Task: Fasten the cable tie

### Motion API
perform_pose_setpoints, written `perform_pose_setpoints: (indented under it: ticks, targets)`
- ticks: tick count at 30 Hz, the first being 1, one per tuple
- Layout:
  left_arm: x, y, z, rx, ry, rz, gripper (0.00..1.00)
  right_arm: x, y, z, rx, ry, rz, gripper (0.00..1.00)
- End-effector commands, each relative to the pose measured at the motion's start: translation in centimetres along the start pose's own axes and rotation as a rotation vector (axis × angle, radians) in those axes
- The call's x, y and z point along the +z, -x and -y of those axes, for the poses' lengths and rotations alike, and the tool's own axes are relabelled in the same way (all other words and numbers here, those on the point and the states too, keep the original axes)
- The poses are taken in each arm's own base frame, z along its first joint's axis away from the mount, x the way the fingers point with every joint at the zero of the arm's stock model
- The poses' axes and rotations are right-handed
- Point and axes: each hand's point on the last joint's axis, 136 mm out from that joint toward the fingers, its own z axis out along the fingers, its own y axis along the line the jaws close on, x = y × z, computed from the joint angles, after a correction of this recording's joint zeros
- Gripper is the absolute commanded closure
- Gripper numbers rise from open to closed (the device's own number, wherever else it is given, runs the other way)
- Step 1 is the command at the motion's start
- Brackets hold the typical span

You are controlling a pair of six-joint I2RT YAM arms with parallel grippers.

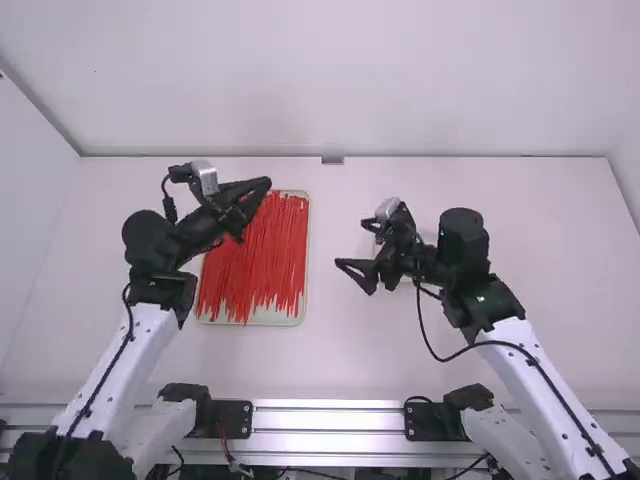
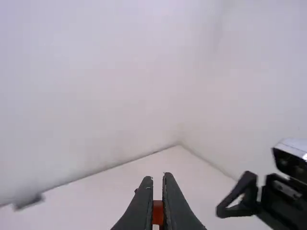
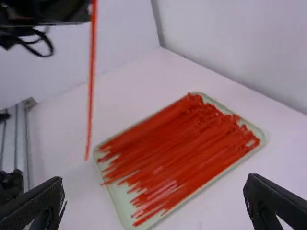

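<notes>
A thin red cable tie [image 3: 90,81] hangs down, pinched in my left gripper [image 2: 157,179]. The other red ties [image 3: 177,143] lie heaped on a pale green tray [image 3: 113,191].

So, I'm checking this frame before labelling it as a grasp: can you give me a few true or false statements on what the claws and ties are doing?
1. The left claw is shut on a single red cable tie. True.
2. The right claw grips a tie as well. False: it is open and holds nothing.
3. The other ties lie piled on a pale tray. True.
4. The right claw is above the tray. False: it is beside the tray, over bare table.
5. The held tie is already closed into a loop. False: in the right wrist view it hangs down straight.
</notes>
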Motion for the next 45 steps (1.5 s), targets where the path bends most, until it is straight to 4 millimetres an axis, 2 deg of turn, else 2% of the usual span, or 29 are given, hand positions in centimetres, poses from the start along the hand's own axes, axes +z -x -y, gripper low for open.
perform_pose_setpoints:
  ticks: [1, 6, 9, 10, 12, 16, 20, 28, 33, 38, 45]
  targets:
    - [1.0, 0.5, 2.6, -0.061, -0.136, -0.009, 0.98, -0.6, 2.5, -2.1, -0.093, 0.096, 0.066, 0.01]
    - [2.9, 1.3, 3.9, -0.050, -0.201, -0.011, 0.98, -0.8, 3.8, -2.6, -0.141, 0.120, 0.114, 0.01]
    - [4.9, 1.8, 5.1, -0.019, -0.229, -0.069, 0.98, -0.9, 4.2, -2.9, -0.164, 0.137, 0.133, 0.01]
    - [4.9, 1.8, 5.1, -0.019, -0.229, -0.069, 0.98, -0.9, 4.2, -2.9, -0.164, 0.137, 0.133, 0.01]
    - [6.2, 2.1, 6.4, 0.025, -0.253, -0.120, 0.98, -0.9, 4.3, -2.9, -0.170, 0.136, 0.136, 0.01]
    - [7.4, 2.4, 8.6, 0.085, -0.295, -0.185, 0.98, -0.9, 4.5, -3.0, -0.182, 0.141, 0.142, 0.01]
    - [7.8, 2.6, 10.5, 0.123, -0.357, -0.198, 0.98, -1.3, 4.6, -4.6, -0.282, 0.229, 0.165, 0.01]
    - [7.9, 4.0, 12.9, 0.094, -0.528, -0.137, 0.98, -1.8, 6.4, -4.4, -0.322, 0.214, 0.230, 0.01]
    - [8.7, 4.8, 12.7, 0.018, -0.554, -0.100, 0.98, -2.8, 7.4, -5.4, -0.404, 0.276, 0.282, 0.01]
    - [8.9, 5.6, 12.9, -0.017, -0.587, -0.062, 0.98, -3.1, 8.1, -5.4, -0.452, 0.266, 0.311, 0.01]
    - [8.9, 6.3, 15.3, -0.009, -0.657, -0.010, 0.98, -3.1, 8.7, -5.3, -0.484, 0.255, 0.335, 0.01]
